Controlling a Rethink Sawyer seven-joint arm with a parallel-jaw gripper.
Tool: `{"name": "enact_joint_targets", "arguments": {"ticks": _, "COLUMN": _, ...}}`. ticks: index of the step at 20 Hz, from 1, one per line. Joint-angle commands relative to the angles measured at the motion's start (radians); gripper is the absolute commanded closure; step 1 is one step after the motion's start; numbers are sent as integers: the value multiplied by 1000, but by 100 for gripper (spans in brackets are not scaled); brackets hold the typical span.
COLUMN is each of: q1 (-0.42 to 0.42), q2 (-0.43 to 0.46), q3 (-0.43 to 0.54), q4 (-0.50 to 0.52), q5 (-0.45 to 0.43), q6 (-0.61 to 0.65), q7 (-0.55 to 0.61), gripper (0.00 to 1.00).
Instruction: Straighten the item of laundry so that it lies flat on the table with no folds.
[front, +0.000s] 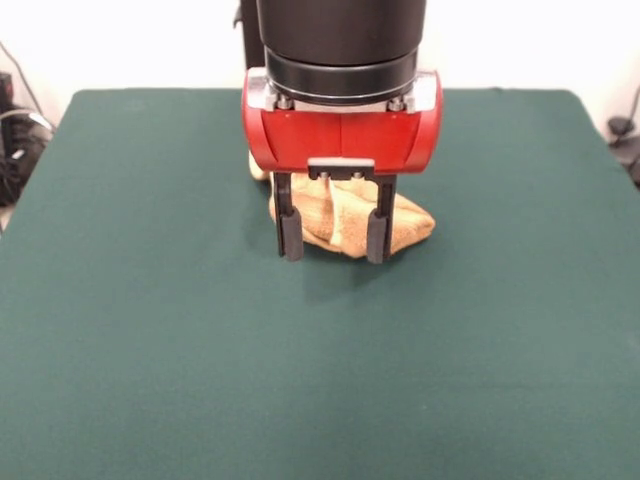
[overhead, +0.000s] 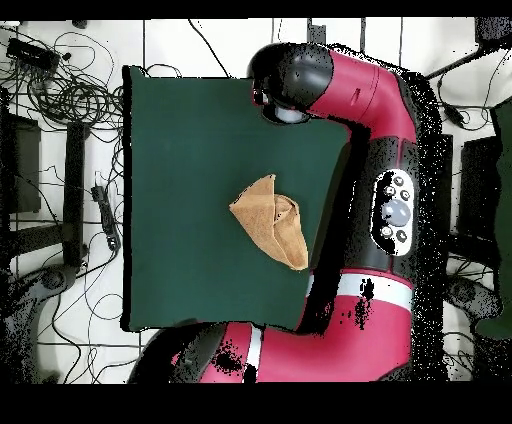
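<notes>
Still folded: the towel (front: 350, 225) needs flattening.
Near the middle of the tabletop (front: 150, 320) it sits bunched in a lump with flaps folded over, so nothing looks done yet. From the front, the fingers (front: 334, 235) hang wide apart and hold nothing, with the towel behind them toward 12 o'clock.

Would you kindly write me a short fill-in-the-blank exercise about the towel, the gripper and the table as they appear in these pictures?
1. The towel lies ____ on itself rather than flat.
2. The gripper has its two fingers ____, with nothing between them.
3. The table has a dark ____ top.
4. The housing just above the gripper is coloured ____.

Missing words: folded; open; green; red
</notes>
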Motion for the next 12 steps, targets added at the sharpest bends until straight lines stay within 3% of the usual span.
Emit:
{"name": "enact_joint_targets", "arguments": {"ticks": 1, "q1": 29, "q2": 9, "q3": 77, "q4": 202, "q5": 25, "q6": -34, "q7": 169, "gripper": 0}}
{"name": "enact_joint_targets", "arguments": {"ticks": 12, "q1": 25, "q2": 7, "q3": 75, "q4": 184, "q5": 32, "q6": 17, "q7": 169, "gripper": 0}}
